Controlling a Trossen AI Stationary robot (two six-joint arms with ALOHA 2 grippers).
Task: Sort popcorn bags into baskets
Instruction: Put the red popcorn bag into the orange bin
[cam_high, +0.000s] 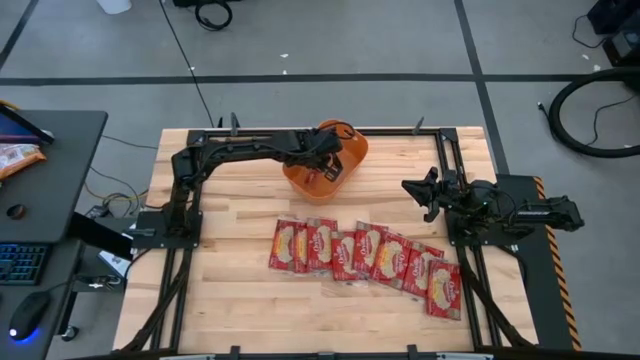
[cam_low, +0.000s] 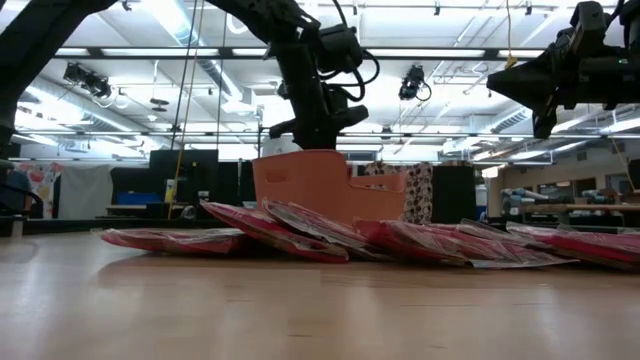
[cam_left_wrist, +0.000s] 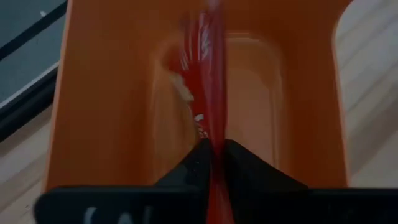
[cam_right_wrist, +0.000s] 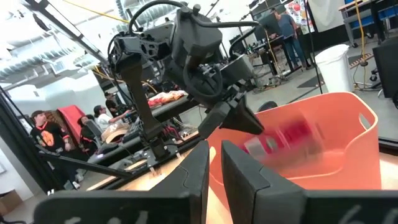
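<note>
A pale butcher-block wooden table stands on a grey concrete floor crossed by dark tape lines. A black desk with a keyboard and mouse sits beside the table, on the side away from the right gripper. A coiled black hose lies on the floor beyond that gripper. Overhead, long white ceiling lights hang among pipes and beams. People sit at benches across the room, behind the left gripper, and a white bin stands nearer.
</note>
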